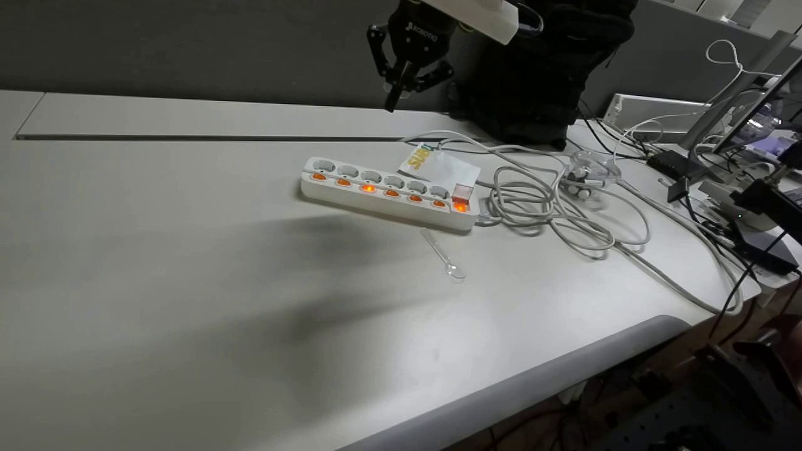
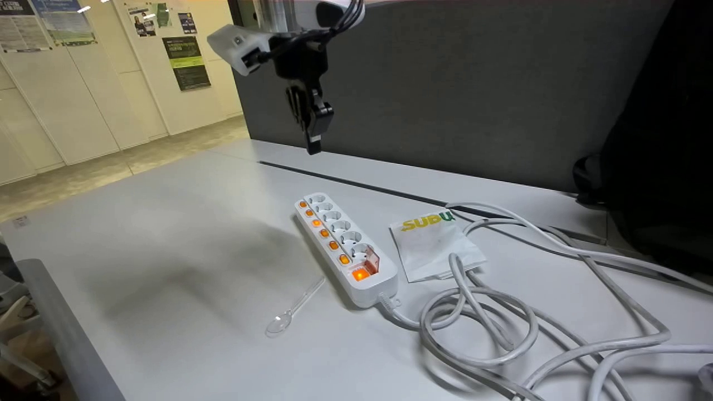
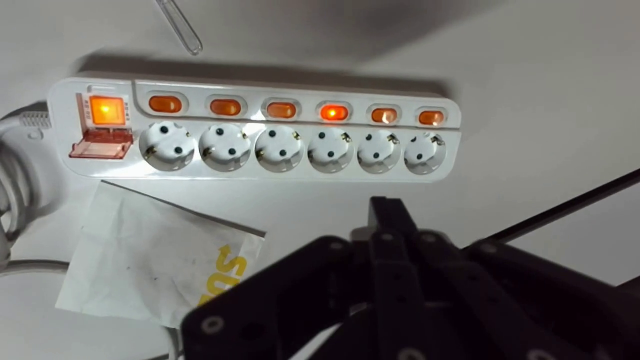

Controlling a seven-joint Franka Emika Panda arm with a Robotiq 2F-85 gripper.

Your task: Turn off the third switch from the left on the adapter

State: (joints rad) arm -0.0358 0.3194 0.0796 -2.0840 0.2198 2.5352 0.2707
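Note:
The adapter is a white power strip (image 1: 383,205) on the table, seen in both exterior views (image 2: 381,283) and in the wrist view (image 3: 308,106). It has a row of orange switches beside round sockets. The third switch (image 1: 368,188) from the left glows bright orange; it also glows in an exterior view (image 2: 316,223) and in the wrist view (image 3: 333,113). The other small switches look unlit. The large main switch (image 3: 107,110) glows under a raised clear red cover. My gripper (image 1: 393,105) is shut and empty, above the table beyond the strip's socket side, its fingertips together (image 2: 313,149) (image 3: 392,202).
A clear plastic spoon (image 1: 445,255) lies before the strip. A white paper packet (image 2: 437,245) lies on its socket side. Coiled white cable (image 1: 545,200) runs from its main-switch end. A black backpack (image 1: 545,69) and a grey partition (image 1: 188,50) stand behind.

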